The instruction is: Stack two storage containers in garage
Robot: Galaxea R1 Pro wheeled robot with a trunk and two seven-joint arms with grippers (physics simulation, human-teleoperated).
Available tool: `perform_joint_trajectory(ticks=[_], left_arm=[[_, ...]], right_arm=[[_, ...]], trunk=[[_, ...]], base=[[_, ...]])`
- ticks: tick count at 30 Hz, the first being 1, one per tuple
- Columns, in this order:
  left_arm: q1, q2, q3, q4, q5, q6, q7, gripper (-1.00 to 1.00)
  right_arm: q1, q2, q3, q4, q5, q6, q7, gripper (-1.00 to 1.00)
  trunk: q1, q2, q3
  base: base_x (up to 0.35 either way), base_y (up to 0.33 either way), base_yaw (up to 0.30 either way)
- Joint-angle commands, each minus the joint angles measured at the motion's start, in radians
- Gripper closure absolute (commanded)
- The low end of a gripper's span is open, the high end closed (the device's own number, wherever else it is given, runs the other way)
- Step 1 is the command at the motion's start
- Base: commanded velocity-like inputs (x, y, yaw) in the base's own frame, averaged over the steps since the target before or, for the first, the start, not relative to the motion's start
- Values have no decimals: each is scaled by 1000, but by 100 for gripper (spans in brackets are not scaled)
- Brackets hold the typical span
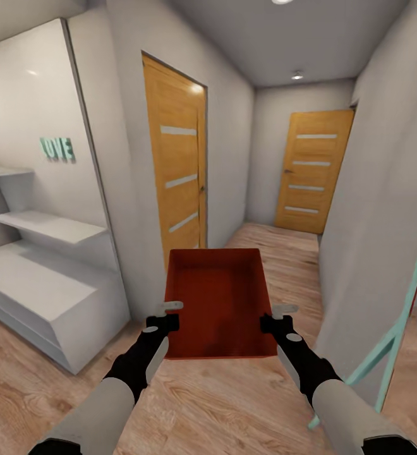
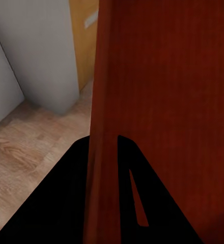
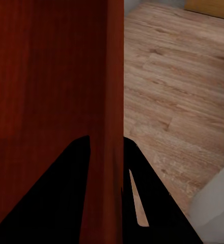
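Note:
An orange-red open-top storage container [image 1: 216,297] hangs in the air in front of me, held level between both arms above the light wood plank floor. My left gripper [image 1: 169,315] is shut on its left wall. My right gripper [image 1: 278,316] is shut on its right wall. In the left wrist view the container wall [image 2: 104,117] runs straight between the two dark fingers [image 2: 66,198]. The right wrist view has the same wall-between-fingers grip on the container [image 3: 112,101]. The bin's inside looks empty.
I face a narrow hallway with grey-white walls. A wooden door [image 1: 177,170] stands on the left wall and another wooden door [image 1: 313,170] closes the far end. White shelving [image 1: 44,278] sits at the left. A teal frame [image 1: 401,316] leans at the right wall corner.

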Motion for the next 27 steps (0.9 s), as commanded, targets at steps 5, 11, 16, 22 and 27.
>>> perform_joint_trajectory(ticks=[5,11,16,22,27], left_arm=[[0,0,-3,1,15,5,11,100],[0,0,-3,1,15,5,11,100],[0,0,-3,1,15,5,11,100],[0,0,-3,1,15,5,11,100],[0,0,-1,1,15,5,11,100]], right_arm=[[-1,0,-3,-6,3,1,-3,100],[-1,0,-3,-6,3,2,-3,100],[-1,0,-3,-6,3,1,-3,100],[-1,-1,-3,-6,3,1,-3,100],[-1,-1,-2,-6,3,1,-3,100]], trunk=[[1,-2,-2],[1,-2,-2],[1,-2,-2],[1,-2,-2],[1,-2,-2]], base=[[323,0,-2],[323,0,0],[323,0,0],[323,0,0],[323,0,0]])
